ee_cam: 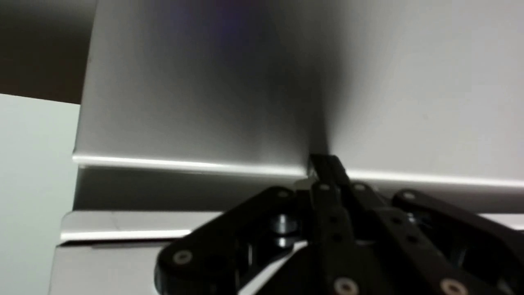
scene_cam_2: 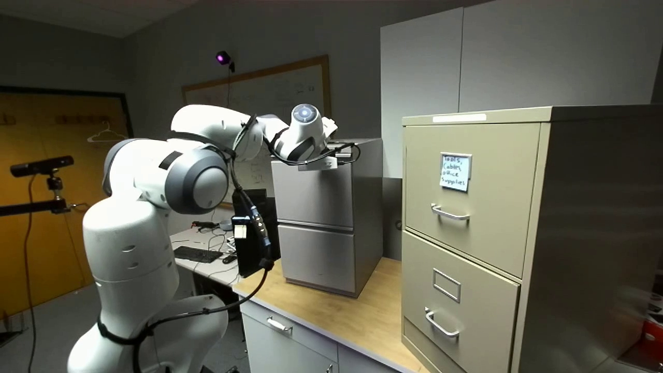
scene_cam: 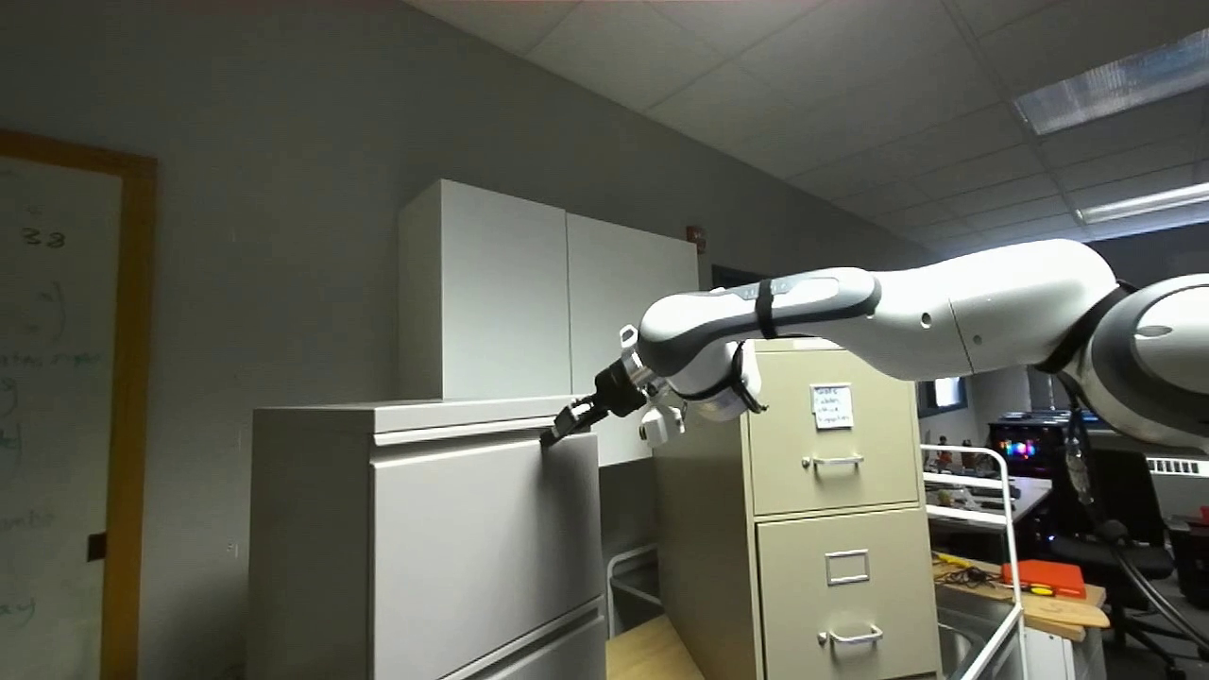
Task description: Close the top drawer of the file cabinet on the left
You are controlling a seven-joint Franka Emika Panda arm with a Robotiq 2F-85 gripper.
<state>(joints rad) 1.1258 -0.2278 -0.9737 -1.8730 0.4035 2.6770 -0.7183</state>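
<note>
Claw [ee_cam: 328, 162]: fingers together, gripping nothing; likely so set for pushing. Top drawer [scene_cam: 482, 552]: directly ahead of tips, upper edge seemingly touched, front looking near flush with file cabinet [scene_cam: 312, 529].

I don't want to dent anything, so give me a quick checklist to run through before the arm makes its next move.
1. Pincer shut: ok, as the wrist view shows.
2. Pincer at the upper edge of the top drawer: ok; how hard it presses cannot be told.
3. Top drawer in line with the lower drawer: ok, the fronts look flush in an exterior view.
4. Top drawer fully seated: cannot tell.
5. Arm apart from the beige filing cabinet: ok, a gap shows in an exterior view.
6. Slack in the black cable: ok, it hangs in a loose curve.
</note>
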